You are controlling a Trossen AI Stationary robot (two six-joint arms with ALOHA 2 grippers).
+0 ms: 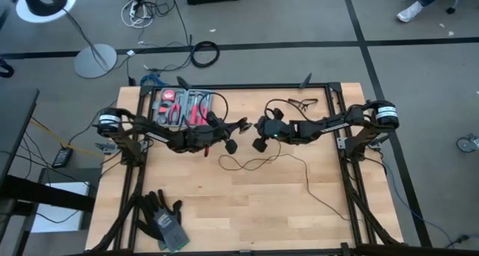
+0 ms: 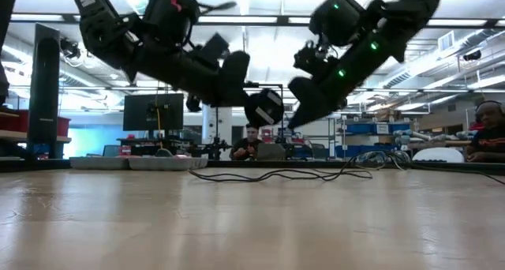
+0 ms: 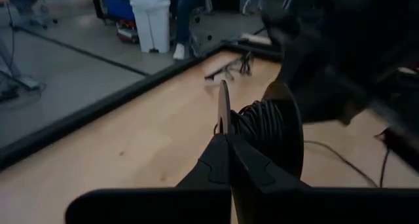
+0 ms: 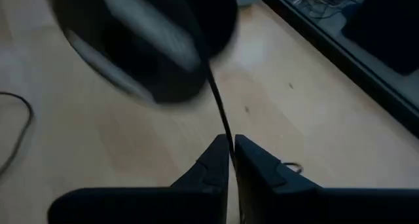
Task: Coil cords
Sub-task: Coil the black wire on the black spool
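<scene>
The thin black cord (image 1: pixel 263 163) lies in slack loops on the wooden table (image 1: pixel 224 203) and trails toward the near right (image 1: pixel 329 203). Part of it is wound on the round black puck (image 2: pixel 264 106), which is held above the table's middle. My left gripper (image 1: pixel 231 145) is shut on the puck; its windings show in the left wrist view (image 3: pixel 262 129). My right gripper (image 1: pixel 260 144) is right beside the puck and shut on the cord (image 4: pixel 222 122). In the low view the loose cord (image 2: pixel 292 174) rests on the tabletop. My left gripper pinches the puck's thin disc rim (image 3: pixel 224 122) between its two fingers, edge-on. The fingers come from the table's left. The puck is lifted clear of the table, with its flat faces upright. My right gripper pinches a single strand of the cord (image 4: pixel 226 140) between its fingertips, a short way from the puck (image 4: pixel 150 47). The fingers come from the table's right and lie across the cord. The strand runs straight from the fingers to the puck, above the table.
A tray of red-handled tools (image 1: pixel 183 106) stands at the far left of the table. Black gloves (image 1: pixel 165 218) lie at the near left, and a small dark object (image 1: pixel 301 102) lies at the far edge. People sit in the room beyond (image 2: pixel 251 140).
</scene>
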